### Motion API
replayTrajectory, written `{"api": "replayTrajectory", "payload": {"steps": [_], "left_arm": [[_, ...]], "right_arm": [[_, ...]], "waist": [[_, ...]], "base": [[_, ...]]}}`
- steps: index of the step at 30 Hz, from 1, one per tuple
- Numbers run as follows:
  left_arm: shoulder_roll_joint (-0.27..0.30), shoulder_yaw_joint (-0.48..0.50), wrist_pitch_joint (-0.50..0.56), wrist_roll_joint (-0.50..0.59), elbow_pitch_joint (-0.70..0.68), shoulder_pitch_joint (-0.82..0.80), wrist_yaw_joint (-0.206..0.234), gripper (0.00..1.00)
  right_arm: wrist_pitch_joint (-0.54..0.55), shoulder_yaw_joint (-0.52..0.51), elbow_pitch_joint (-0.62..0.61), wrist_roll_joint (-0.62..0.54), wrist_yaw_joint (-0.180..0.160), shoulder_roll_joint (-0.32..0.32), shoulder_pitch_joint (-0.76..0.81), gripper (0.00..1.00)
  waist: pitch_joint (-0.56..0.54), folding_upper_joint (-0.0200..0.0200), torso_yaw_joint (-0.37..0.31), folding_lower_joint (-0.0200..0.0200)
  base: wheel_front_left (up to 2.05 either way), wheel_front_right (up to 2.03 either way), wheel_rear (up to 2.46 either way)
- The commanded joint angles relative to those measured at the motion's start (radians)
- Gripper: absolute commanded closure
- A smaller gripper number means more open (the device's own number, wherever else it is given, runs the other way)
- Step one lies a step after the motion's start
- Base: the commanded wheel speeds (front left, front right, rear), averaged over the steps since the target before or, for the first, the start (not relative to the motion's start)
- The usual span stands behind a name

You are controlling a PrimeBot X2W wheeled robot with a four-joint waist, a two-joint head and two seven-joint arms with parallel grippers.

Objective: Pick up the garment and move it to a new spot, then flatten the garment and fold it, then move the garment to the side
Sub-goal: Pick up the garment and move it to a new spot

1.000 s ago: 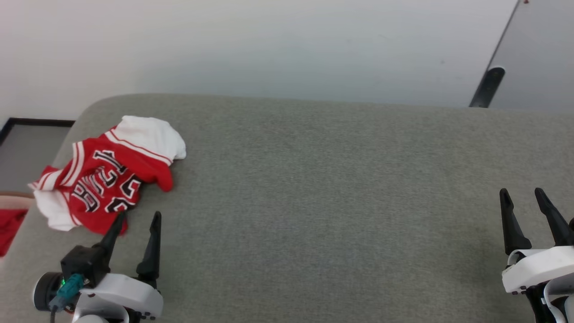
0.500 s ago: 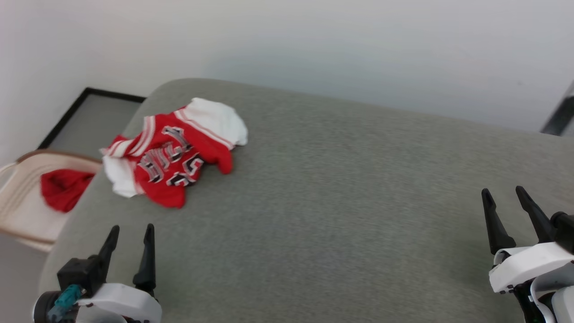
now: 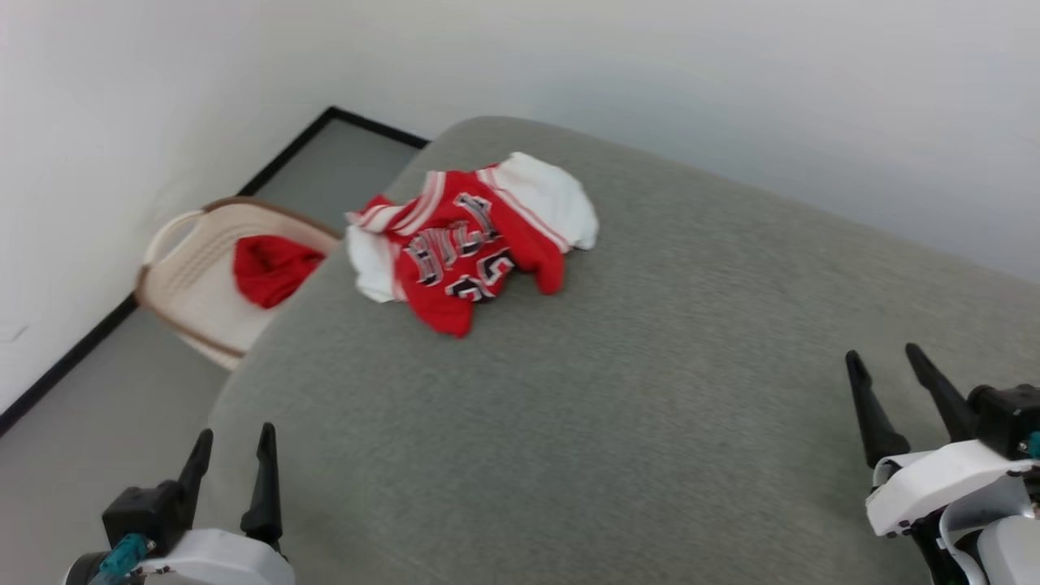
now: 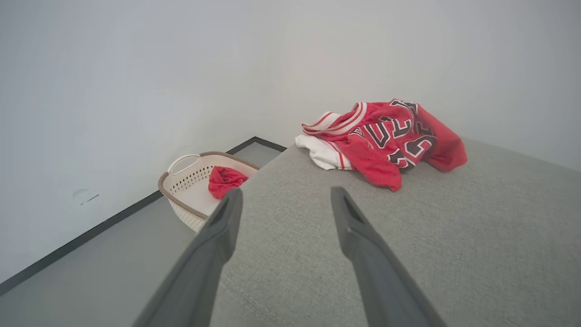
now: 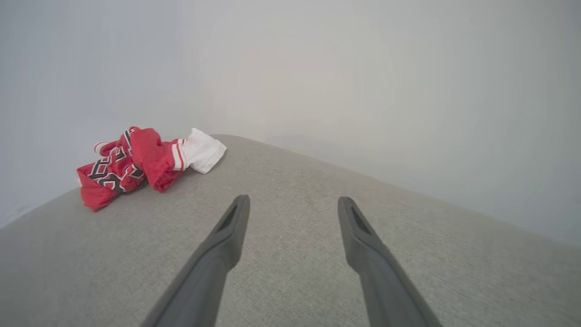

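The garment point(image 3: 467, 240) is a crumpled red jersey with white panels, striped trim and black letters, lying near the far left corner of the grey surface point(image 3: 617, 390). It also shows in the left wrist view as the garment point(image 4: 386, 136) and in the right wrist view as the garment point(image 5: 140, 163). My left gripper point(image 3: 233, 443) stands open at the lower left, well short of the jersey, over the surface's near left edge. My right gripper point(image 3: 888, 366) stands open at the lower right, far from the garment. Neither holds anything. Open jaws show for the left gripper point(image 4: 283, 200) and the right gripper point(image 5: 292, 206).
A cream laundry basket point(image 3: 191, 280) with a brown rim stands on the floor left of the surface, with a plain red cloth point(image 3: 272, 268) inside. The basket point(image 4: 190, 188) lies just past my left fingers. A white wall runs behind; a black baseboard point(image 3: 65, 366) lines the floor.
The head camera has swung left, so the whole picture shifted right and the basket came into sight. The garment lies as before. Both grippers stay open.
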Motion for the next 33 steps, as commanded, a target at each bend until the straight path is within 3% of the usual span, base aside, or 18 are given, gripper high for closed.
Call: {"api": "replayTrajectory", "payload": {"steps": [1,11,19,26,30,33], "left_arm": [[-0.003,0.006,0.000,0.004,-0.007,0.014,0.003,0.00],[-0.049,0.087,0.000,-0.006,-0.090,0.090,0.012,0.00],[-0.064,0.080,0.000,0.009,-0.102,0.069,-0.003,0.00],[-0.022,0.011,0.000,0.003,-0.067,-0.036,-0.017,0.00],[0.017,-0.031,0.000,-0.027,-0.041,-0.166,-0.020,0.00],[0.077,-0.071,0.000,-0.058,-0.009,-0.283,-0.021,0.00]], "right_arm": [[-0.004,0.012,0.005,0.008,0.001,0.001,-0.013,0.00],[0.002,0.121,0.046,0.033,0.001,-0.008,-0.099,0.00],[-0.019,0.146,0.073,0.049,0.001,-0.025,-0.111,0.00],[-0.015,0.146,0.040,0.022,0.001,-0.026,-0.099,0.00],[0.006,0.153,-0.013,0.006,0.001,-0.035,-0.132,0.00],[0.024,0.175,-0.058,-0.004,0.001,-0.034,-0.164,0.00]], "waist": [[-0.003,-0.0001,0.099,0.0000],[0.030,-0.0001,0.118,0.0000],[0.038,-0.0001,0.112,0.0000],[0.080,-0.0001,0.069,0.0000],[0.154,-0.0001,-0.006,0.0000],[0.217,-0.0001,-0.068,0.0000]], "base": [[0.00,0.00,0.00],[0.00,0.00,0.00],[0.00,0.00,0.00],[0.00,0.00,0.00],[0.00,0.00,0.00],[0.00,0.00,0.00]]}}
